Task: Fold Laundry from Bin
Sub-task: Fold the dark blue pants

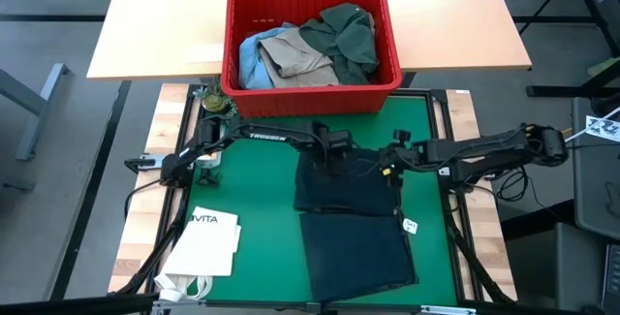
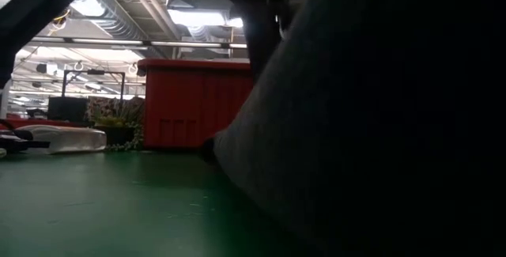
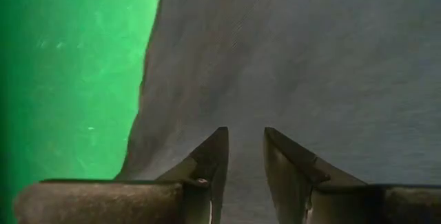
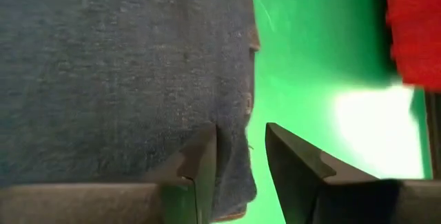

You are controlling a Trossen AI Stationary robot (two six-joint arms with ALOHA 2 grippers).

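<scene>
1. Left gripper (image 3: 245, 156): the two dark fingers are sitting slightly apart with a narrow gap between them, hovering right over the dark navy-grey trousers (image 3: 296, 65); nothing is visibly pinched between them.
2. Right gripper (image 4: 241, 156): its dark fingers are also spread a little, straddling the trousers' side edge; whether cloth is being pinched between them cannot be told.
3. In the high view both grippers, left (image 1: 336, 146) and right (image 1: 399, 142), are sitting at the trousers' edge nearest the red rectangular plastic crate (image 1: 312, 94), left one near the middle of that edge, right one at its right corner.
4. The trousers (image 1: 354, 220) are lying flat on the green mat (image 1: 262, 184), just below the crate, stretching away from it towards the mat's opposite edge; a small white tag (image 1: 410, 225) is showing at their right side.
5. The crate is sitting just above the mat's top edge, holding a dark green shirt (image 1: 347, 36), a khaki-tan garment (image 1: 294, 55) and a light blue denim garment (image 1: 250, 55).
6. A white paper bag printed "VITA" (image 1: 208, 242) is lying on the mat, well left of the trousers.
7. Low view: the trousers (image 2: 379, 122) are filling the right side, with the crate (image 2: 194, 103) behind.
</scene>
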